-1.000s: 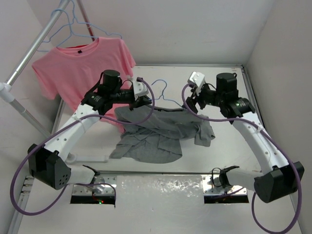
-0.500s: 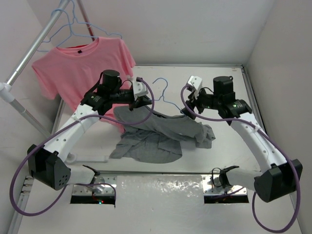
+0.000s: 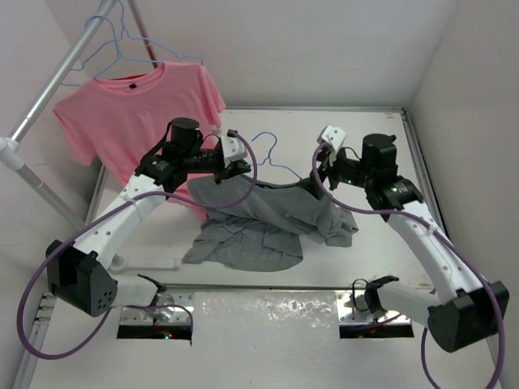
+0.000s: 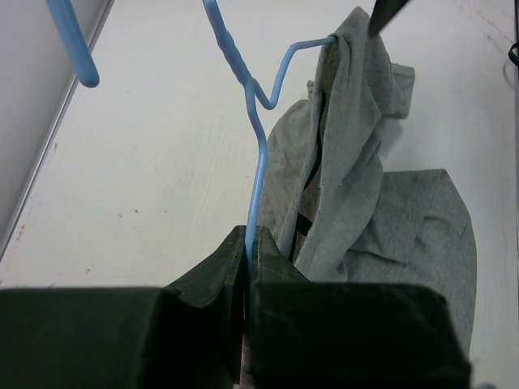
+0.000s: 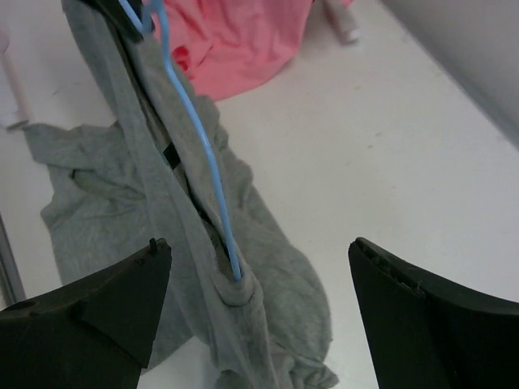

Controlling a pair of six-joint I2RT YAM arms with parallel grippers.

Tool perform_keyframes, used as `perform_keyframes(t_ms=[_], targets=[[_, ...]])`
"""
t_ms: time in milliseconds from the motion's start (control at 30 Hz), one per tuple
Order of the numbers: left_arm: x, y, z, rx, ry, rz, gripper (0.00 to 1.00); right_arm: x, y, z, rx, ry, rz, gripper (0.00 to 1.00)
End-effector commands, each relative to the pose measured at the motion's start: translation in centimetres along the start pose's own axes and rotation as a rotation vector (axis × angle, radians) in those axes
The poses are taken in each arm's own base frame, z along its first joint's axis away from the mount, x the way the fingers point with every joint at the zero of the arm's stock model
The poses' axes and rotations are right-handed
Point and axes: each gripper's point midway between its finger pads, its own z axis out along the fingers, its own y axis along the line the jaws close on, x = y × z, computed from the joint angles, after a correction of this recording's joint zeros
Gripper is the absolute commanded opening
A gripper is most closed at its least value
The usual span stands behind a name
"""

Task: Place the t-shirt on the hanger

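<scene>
The grey t-shirt (image 3: 259, 219) lies crumpled on the white table, its upper part lifted and draped along the pale-blue hanger (image 3: 274, 144). My left gripper (image 3: 238, 170) is shut on the hanger's wire (image 4: 258, 162) just below the hook; the t-shirt (image 4: 357, 186) hangs beside it. My right gripper (image 3: 318, 174) is open and empty, its fingers (image 5: 122, 300) wide either side of the hanger's far end (image 5: 203, 154). That end pokes into a fold of the t-shirt (image 5: 268, 308).
A pink t-shirt (image 3: 138, 113) hangs on a hanger from the slanted metal rack pole (image 3: 57, 73) at back left, with spare blue hangers (image 3: 122, 40) above it. A white rod (image 3: 150, 263) lies on the table near the left arm. Walls close in behind and on the right.
My right gripper has barely moved, and stays at the hanger's end by the t-shirt. The left gripper still holds the hanger in the same place, and the grey cloth has shifted slightly.
</scene>
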Motion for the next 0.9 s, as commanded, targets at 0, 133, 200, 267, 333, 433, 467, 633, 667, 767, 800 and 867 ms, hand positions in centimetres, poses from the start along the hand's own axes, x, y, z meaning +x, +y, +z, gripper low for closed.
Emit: perform_keyframes(t_ms=[0,133,200,267,333,433,467,633,667,767,800,867], targets=[[-2.6,0.4,-1.0,-0.033,-0.065,0.081,0.0,1.7,1.1,2.2,-0.104,0.0,0.05,0.87],[-2.8,0.2,-1.3,-0.031,-0.07,0.081,0.0,3.0,1.8,3.8,-0.189,0.032,0.103,0.71],[-2.9,0.1,-1.2,-0.025,-0.077,0.079,0.0,3.4,2.3,4.3,-0.232,0.038,0.128,0.59],[-2.9,0.1,-1.2,-0.022,-0.08,0.076,0.0,3.4,2.8,4.6,-0.247,0.024,0.134,0.35],[-2.7,0.2,-1.0,-0.02,-0.076,0.068,0.0,3.0,3.0,4.4,-0.248,0.001,0.133,0.18],[-2.3,0.2,-0.9,-0.022,-0.065,0.064,0.0,2.1,3.3,3.9,-0.232,-0.045,0.103,0.0],[-1.9,0.2,-0.8,-0.023,-0.058,0.06,0.0,2.0,3.3,3.9,-0.223,-0.053,0.092,0.0],[-1.3,0.6,-1.1,-0.07,-0.026,0.025,0.11,0.9,3.8,3.5,-0.206,-0.038,0.036,0.0],[-1.2,1.2,-1.3,-0.105,-0.011,0.012,0.18,0.8,3.8,3.5,-0.207,-0.038,0.036,0.0],[-1.7,2.1,-2.3,-0.183,0.011,-0.042,0.5,0.6,4.0,3.5,-0.207,-0.041,0.028,0.0],[-2.0,2.2,-2.8,-0.21,0.016,-0.081,0.73,0.7,3.8,3.5,-0.198,-0.039,0.028,0.0],[-1.6,3.6,-4.0,-0.325,0.061,-0.127,0.83,0.9,3.4,3.6,-0.172,-0.03,0.028,0.0]])
